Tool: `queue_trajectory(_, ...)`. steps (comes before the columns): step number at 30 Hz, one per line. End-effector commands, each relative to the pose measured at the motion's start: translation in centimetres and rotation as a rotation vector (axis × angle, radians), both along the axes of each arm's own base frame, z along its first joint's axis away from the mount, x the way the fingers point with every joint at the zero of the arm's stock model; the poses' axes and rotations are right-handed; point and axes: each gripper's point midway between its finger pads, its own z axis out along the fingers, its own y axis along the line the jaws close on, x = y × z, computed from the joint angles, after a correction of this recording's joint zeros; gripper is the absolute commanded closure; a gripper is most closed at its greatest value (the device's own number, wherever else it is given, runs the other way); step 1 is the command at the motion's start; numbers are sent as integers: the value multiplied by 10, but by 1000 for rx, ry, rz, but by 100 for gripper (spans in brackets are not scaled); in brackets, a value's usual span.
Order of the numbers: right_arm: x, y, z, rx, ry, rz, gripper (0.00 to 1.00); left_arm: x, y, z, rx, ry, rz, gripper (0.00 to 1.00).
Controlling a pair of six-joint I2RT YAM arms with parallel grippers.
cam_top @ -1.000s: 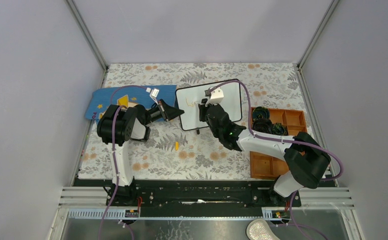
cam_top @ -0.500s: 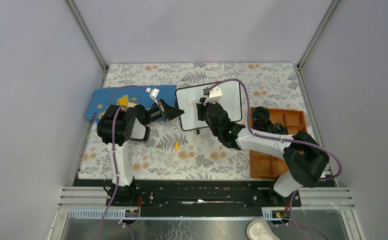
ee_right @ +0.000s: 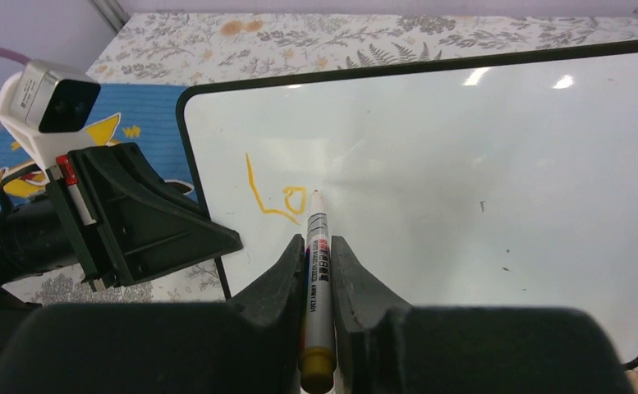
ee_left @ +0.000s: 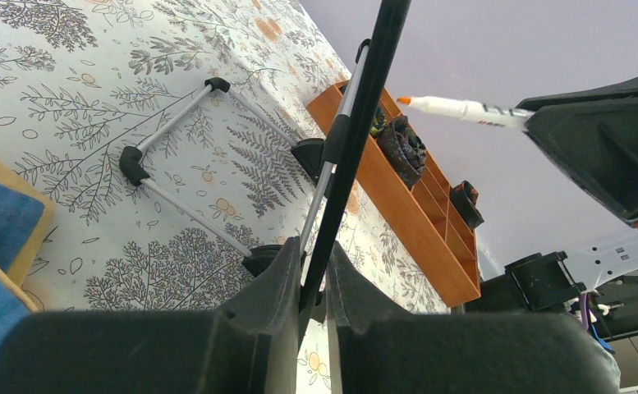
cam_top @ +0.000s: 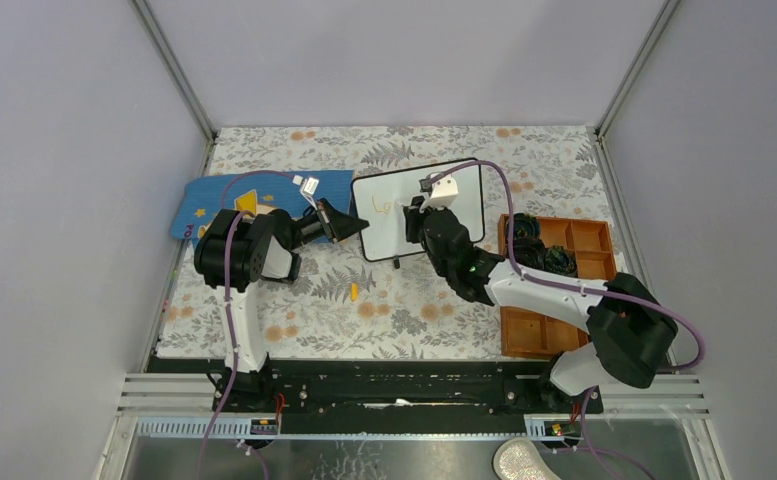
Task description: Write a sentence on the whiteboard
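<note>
Right fingers [ee_right: 278,279] are closed on a white orange-tipped marker [ee_right: 318,263], left fingers [ee_left: 266,287] on the edge of the black-framed glossy whiteboard [ee_right: 463,148]. Orange lettering [ee_right: 276,201] is barely begun; a third letter is needed.

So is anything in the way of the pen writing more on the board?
Nothing visible. The right gripper holds the marker with its tip at the whiteboard, just right of the orange letters; the white surface beyond is bare. The left gripper only clamps the board's left edge.

Left fingers [ee_left: 258,328], right fingers [ee_right: 276,300]: both clenched.
</note>
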Motion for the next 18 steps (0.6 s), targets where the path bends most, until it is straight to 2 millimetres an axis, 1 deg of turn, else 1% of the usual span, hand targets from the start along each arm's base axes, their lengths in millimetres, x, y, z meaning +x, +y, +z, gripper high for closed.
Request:
queue_trajectory(1, 5, -18, 26, 44, -61, -67, 100, -7, -2, 3, 4, -46, -16, 89)
queue_trajectory(6, 6, -14, 23, 51, -56, -54, 100, -8, -2, 3, 4, -47, -17, 88)
queue_trajectory(18, 14, 2, 27, 62, -59, -22, 100, -8, -2, 1, 4, -38, -18, 89)
